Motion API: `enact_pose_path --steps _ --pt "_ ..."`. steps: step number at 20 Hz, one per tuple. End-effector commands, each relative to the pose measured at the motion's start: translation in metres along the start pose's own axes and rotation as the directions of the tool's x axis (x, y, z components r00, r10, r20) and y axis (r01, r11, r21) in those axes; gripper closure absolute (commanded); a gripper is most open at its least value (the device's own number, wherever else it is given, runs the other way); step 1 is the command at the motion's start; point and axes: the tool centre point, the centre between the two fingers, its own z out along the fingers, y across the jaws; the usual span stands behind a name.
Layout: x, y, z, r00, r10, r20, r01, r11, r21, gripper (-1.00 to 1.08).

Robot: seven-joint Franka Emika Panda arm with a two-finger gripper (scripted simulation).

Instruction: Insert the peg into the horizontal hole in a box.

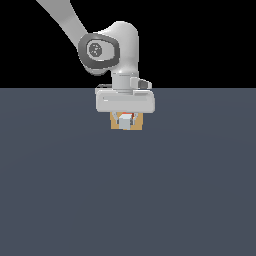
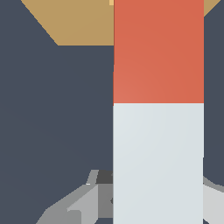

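The bench (image 1: pixel 60 190) carries the box (image 1: pixel 114 123) at 12 o'clock of centre, directly behind the peg (image 1: pixel 125 120). The end effector (image 1: pixel 126 118) is clamped on the peg's pale half, red end at the box. The peg looks stiff, light and smooth-sided; a firm grip on its flat faces seems wise.

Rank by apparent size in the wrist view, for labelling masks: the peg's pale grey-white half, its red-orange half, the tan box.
1. Pale grey-white half.
2. Red-orange half, only slightly smaller.
3. Tan box, mostly cropped and farther away, so its true size is unsure.
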Motion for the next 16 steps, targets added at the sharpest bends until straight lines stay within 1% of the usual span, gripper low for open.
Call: enact_pose_path --steps 1,7,10,13,16 --pt "0.011 0.000 -0.002 1.000 -0.002 -0.002 0.002 1.000 -0.003 1.08" --pt "0.054 0.000 -0.002 1.000 -0.002 -0.002 0.002 1.000 -0.004 1.08" --pt "0.070 0.000 -0.002 1.000 -0.002 -0.002 0.002 1.000 -0.004 1.08" --pt "0.079 0.000 -0.003 1.000 -0.002 -0.002 0.002 1.000 -0.004 1.08" --pt "0.080 0.001 -0.003 1.000 -0.002 -0.002 0.002 1.000 -0.004 1.08"
